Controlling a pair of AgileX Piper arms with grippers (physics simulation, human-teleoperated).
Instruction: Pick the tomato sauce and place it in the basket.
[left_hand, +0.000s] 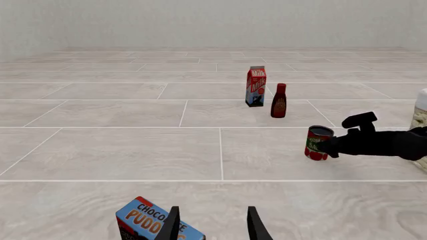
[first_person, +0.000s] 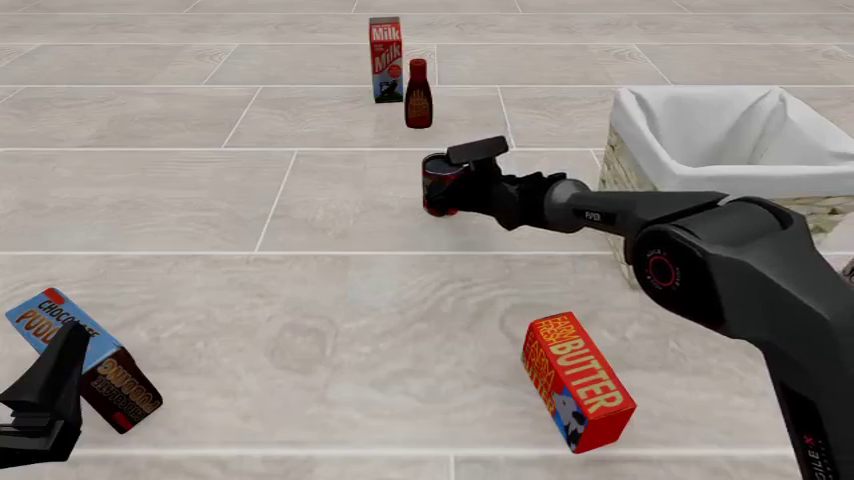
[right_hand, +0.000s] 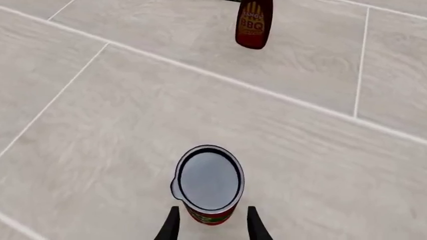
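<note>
The right claw (first_person: 447, 186) pinches the tomato sauce (first_person: 438, 184) can from the side, just left of the basket (first_person: 727, 150) on the tiled floor (first_person: 334, 300). Beyond it stand a milk carton (first_person: 386, 59) and a BBQ bottle (first_person: 418, 93). A butter box (first_person: 577, 395) lies nearer. The left claw (left_hand: 212, 226) hangs spread beside a pudding box (first_person: 83, 358).

A red tomato sauce (first_person: 441, 185) can is showing a green band and silver metal top against the pale grey, tile-lined surface (first_person: 160, 200). The pale-straw woven basket (first_person: 627, 150) is wearing white cloth lining. Nearby, a red-and-blue milk carton (first_person: 386, 58), a dark red-brown BBQ bottle (first_person: 418, 94), a red butter box (first_person: 578, 382) lettered in yellow and a blue pudding box (first_person: 83, 345) are standing out.
</note>
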